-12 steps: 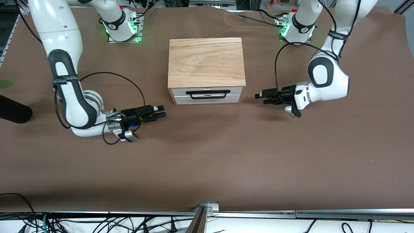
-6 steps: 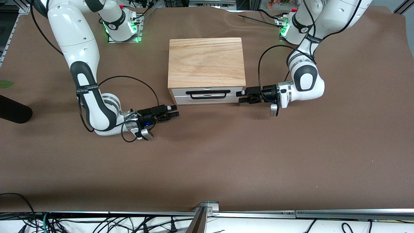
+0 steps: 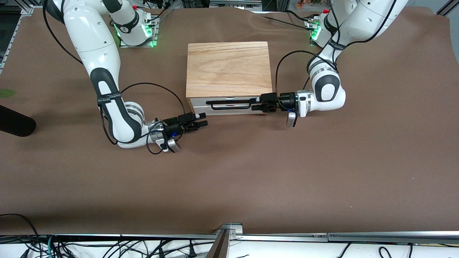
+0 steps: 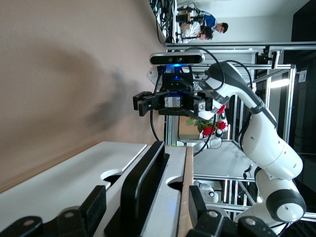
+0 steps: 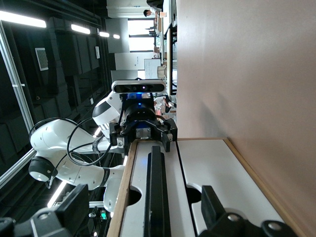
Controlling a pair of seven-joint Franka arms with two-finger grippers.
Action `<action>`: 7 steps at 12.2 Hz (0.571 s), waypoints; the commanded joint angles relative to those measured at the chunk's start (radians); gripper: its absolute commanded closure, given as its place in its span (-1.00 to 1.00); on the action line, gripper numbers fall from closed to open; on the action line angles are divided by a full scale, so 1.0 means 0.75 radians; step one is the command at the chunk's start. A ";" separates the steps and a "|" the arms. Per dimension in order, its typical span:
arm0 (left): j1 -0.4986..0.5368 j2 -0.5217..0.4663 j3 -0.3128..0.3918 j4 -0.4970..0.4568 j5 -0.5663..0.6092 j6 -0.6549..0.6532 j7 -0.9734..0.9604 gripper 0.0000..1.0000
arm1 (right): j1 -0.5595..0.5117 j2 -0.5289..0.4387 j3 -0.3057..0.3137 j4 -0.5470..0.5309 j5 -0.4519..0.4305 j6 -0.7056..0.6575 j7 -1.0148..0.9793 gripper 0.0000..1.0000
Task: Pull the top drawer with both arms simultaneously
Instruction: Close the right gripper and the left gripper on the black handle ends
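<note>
The top drawer (image 3: 199, 101) sits shut in the wood-topped cabinet (image 3: 227, 68), its black bar handle (image 3: 229, 104) facing the front camera. My left gripper (image 3: 255, 104) is open, with its fingertips at the handle's end toward the left arm's end of the table. In the left wrist view the handle (image 4: 143, 187) lies between the fingers (image 4: 94, 207) of that gripper (image 4: 145, 210). My right gripper (image 3: 203, 120) is open, low by the cabinet's front corner toward the right arm's end, just short of the handle. In the right wrist view the handle (image 5: 157, 192) runs ahead of that gripper (image 5: 145, 207).
A plain white lower panel (image 3: 229, 111) sits under the drawer. A black object (image 3: 14, 123) lies at the table edge toward the right arm's end. Brown cloth covers the table (image 3: 229, 179). A metal rail (image 3: 229, 234) runs along the edge nearest the front camera.
Both grippers have moved in toward the drawer front from the two ends of the table. The left gripper has reached the handle's end. The drawer has not moved.
</note>
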 commanded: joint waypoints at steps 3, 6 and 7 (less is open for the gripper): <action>-0.031 0.085 -0.003 0.025 -0.070 -0.001 0.129 -0.25 | 0.057 0.040 0.000 -0.012 0.084 0.015 -0.083 -1.00; -0.046 0.091 -0.005 0.025 -0.090 -0.005 0.137 0.09 | 0.061 0.040 0.000 -0.049 0.084 0.009 -0.105 -1.00; -0.046 0.091 -0.005 0.025 -0.090 -0.009 0.137 0.20 | 0.061 0.036 0.000 -0.063 0.082 0.000 -0.106 -1.00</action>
